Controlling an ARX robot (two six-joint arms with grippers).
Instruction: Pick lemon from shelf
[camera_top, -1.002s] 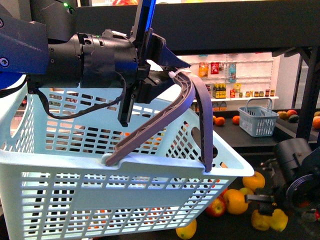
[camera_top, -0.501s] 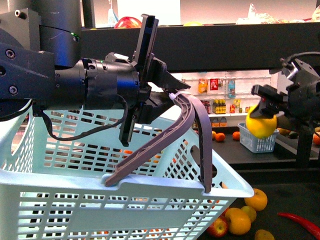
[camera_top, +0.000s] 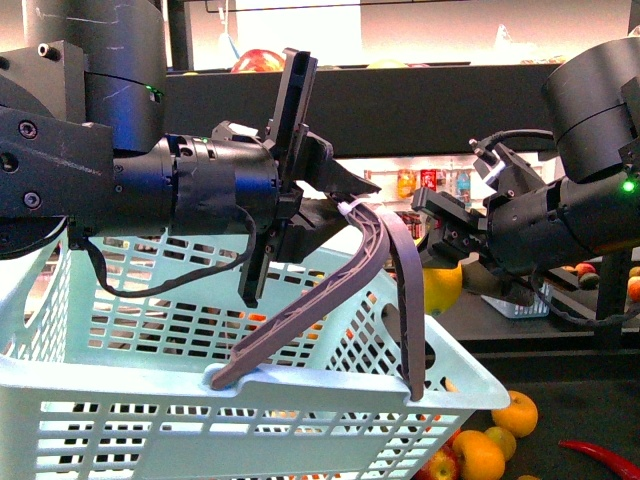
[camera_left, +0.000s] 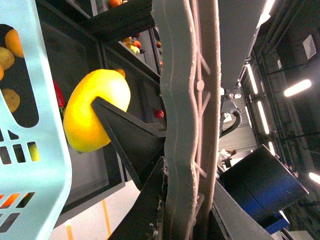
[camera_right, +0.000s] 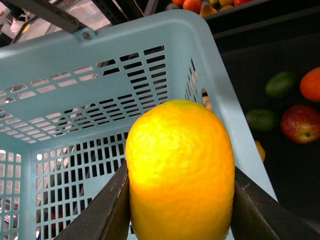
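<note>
Your right gripper (camera_top: 447, 258) pinches the lemon (camera_right: 180, 170) just behind the basket handle (camera_top: 388, 255), which your left gripper (camera_top: 338, 198) clamps; fruit (camera_top: 515, 412) lies below.

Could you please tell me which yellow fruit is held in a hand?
The lemon clamped in the right hand; the other fruits lie loose on the shelf below.

Black cylindrical left arm (camera_top: 200, 195), looped black cable (camera_top: 150, 280), dark wedge-fingered right gripper (camera_right: 181, 172)

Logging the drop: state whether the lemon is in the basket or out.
Out. The right hand grips the lemon in the air beside the basket rim.
</note>
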